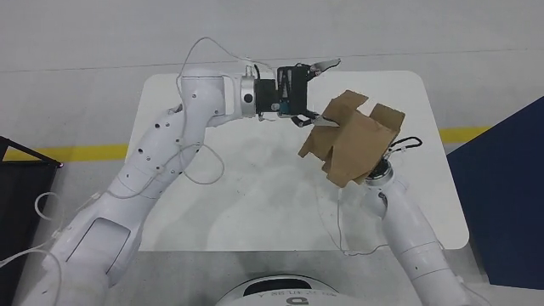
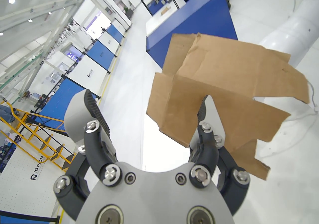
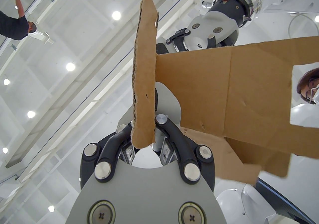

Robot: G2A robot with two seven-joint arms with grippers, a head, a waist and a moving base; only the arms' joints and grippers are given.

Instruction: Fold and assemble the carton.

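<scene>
The brown carton is a partly folded sheet with several flaps, held in the air over the right half of the white table. My right gripper comes up from beneath it and is shut on one flap, which stands edge-on between the fingers. My left gripper is level with the carton's left side and open. In the left wrist view the carton is just ahead of the left gripper, and one finger overlaps a flap edge. Nothing is pinched between the left fingers.
A blue partition stands past the table's right edge. A thin white cable loops over the table near the left arm. A black frame is at the far left on the floor.
</scene>
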